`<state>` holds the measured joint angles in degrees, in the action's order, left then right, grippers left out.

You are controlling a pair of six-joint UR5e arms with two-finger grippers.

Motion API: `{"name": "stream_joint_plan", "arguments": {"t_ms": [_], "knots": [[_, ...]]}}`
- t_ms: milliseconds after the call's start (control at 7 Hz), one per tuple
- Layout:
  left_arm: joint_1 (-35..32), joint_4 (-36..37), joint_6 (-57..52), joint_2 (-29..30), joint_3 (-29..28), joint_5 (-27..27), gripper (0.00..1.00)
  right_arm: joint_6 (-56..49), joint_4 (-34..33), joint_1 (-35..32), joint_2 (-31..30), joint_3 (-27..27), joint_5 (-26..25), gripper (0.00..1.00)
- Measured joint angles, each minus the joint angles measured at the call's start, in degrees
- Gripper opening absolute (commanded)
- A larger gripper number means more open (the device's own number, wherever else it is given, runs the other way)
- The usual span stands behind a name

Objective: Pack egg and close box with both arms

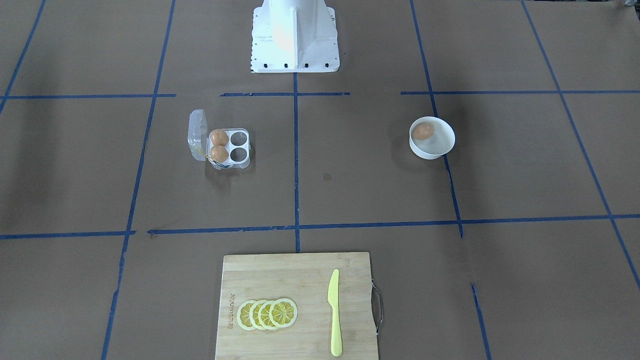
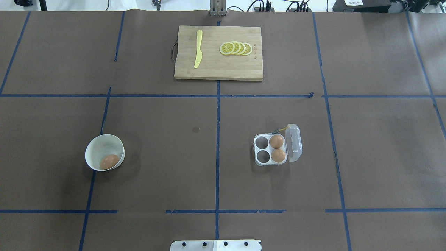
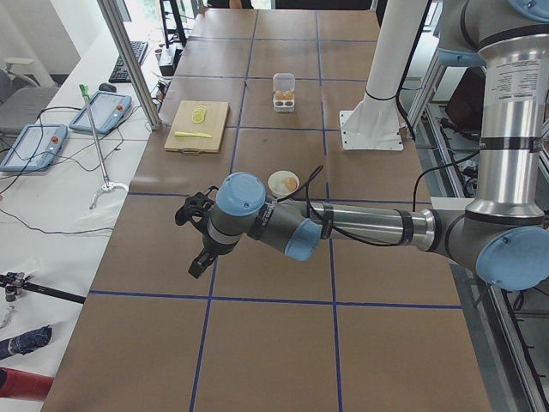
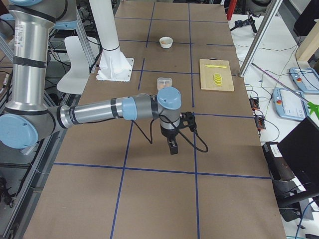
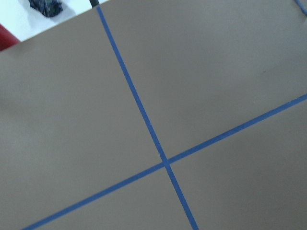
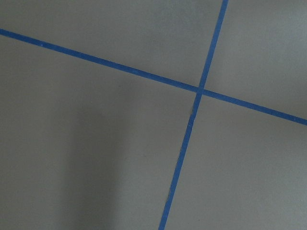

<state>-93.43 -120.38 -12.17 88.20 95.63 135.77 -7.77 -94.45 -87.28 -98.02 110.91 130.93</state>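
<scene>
One tan egg (image 1: 423, 131) lies in a white bowl (image 1: 436, 150) on the robot's left side; the egg (image 2: 109, 161) and bowl (image 2: 101, 143) also show in the overhead view. The clear four-cell box (image 1: 229, 145) stands on the robot's right side with its lid (image 1: 196, 135) open. It holds two eggs (image 2: 276, 141) (image 2: 278, 155), and two cells are empty. The left gripper (image 3: 199, 262) hangs over bare table, well short of the bowl (image 3: 283, 182). The right gripper (image 4: 172, 146) hangs over bare table, short of the box (image 4: 163, 82). I cannot tell whether either is open or shut.
A wooden cutting board (image 2: 216, 66) with a yellow knife (image 2: 198, 48) and lemon slices (image 2: 236, 48) lies at the table's far edge. The white robot base (image 1: 295, 40) stands at the near edge. Both wrist views show brown table with blue tape lines; the left one also catches a bit of what lies past the table's edge.
</scene>
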Motion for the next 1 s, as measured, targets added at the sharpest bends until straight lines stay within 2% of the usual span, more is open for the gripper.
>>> {"name": "stream_joint_plan", "arguments": {"t_ms": [429,714,1000], "knots": [[1.9,-11.5,1.9,-0.3,0.2,4.6,1.00,0.8,2.3,0.0,0.8,-1.2,2.3,1.00],[10.7,-17.5,7.2,-1.3,1.1,4.6,1.00,0.9,4.6,0.0,0.8,-2.3,3.3,1.00],[19.5,-18.7,18.2,-1.8,5.3,2.1,1.00,0.9,5.0,0.0,0.7,-2.5,3.4,1.00]]}}
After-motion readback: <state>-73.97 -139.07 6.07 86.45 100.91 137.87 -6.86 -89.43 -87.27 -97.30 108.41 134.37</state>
